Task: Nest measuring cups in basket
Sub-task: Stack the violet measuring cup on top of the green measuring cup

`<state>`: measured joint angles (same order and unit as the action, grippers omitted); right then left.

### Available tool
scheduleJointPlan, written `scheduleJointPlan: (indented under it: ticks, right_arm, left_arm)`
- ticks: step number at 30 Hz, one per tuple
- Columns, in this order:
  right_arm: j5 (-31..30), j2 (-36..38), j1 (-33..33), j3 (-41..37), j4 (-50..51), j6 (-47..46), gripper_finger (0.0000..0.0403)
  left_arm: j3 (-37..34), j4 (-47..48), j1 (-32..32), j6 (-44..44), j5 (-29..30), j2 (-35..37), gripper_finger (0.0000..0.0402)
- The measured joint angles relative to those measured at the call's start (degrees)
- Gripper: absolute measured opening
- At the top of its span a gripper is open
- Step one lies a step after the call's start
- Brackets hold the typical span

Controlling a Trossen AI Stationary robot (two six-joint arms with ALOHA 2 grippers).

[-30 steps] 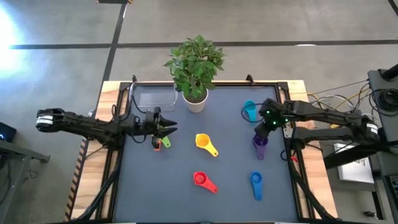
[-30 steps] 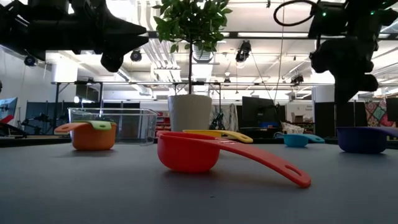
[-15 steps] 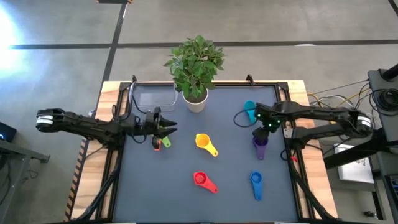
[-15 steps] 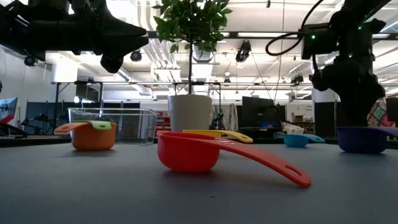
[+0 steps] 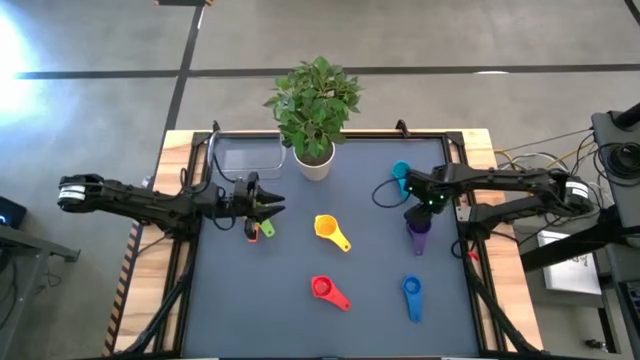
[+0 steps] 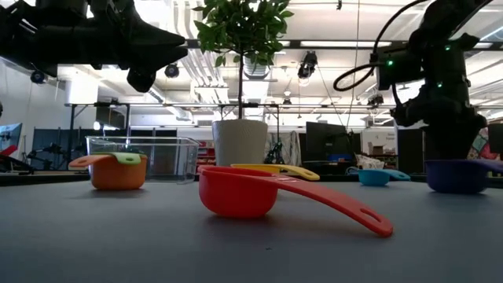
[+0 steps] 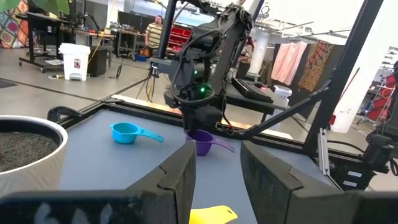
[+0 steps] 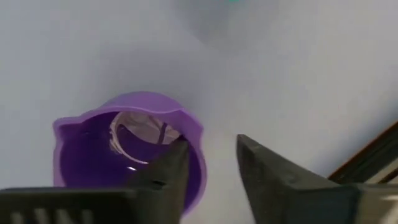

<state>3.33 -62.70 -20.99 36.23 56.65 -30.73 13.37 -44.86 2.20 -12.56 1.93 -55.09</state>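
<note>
Right hand (image 5: 418,210) hangs over the purple cup (image 5: 418,236) near the counter's (image 5: 370,300) right edge, fingers parted with one inside the rim, gripping nothing. Teal cup (image 5: 401,178) lies just behind. Left hand (image 5: 272,208), parted and empty, hovers by the orange cup (image 5: 254,231); the clear basket (image 5: 245,153) sits in the far-left corner. Open counter surrounds the yellow (image 5: 328,229), red (image 5: 325,289) and blue (image 5: 411,290) cups.
</note>
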Motion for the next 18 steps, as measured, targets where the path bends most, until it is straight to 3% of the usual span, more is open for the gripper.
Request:
scheduleJointPlan:
  ticks: [5,13,18]
  right_arm:
    - [0.8,0.8,0.0,0.0,-3.2,1.4,0.0018]
    - [1.6,3.8,0.0,5.4,-7.3,1.3,0.0009]
    - [1.6,2.7,1.3,9.9,-19.1,2.0,0.0009]
  left_arm:
    - [0.0,0.0,0.0,0.0,0.0,0.0,0.0109]
    - [0.0,0.1,0.0,0.0,0.0,0.0,0.0109]
    - [0.0,1.3,0.0,-0.4,0.2,0.3,0.0109]
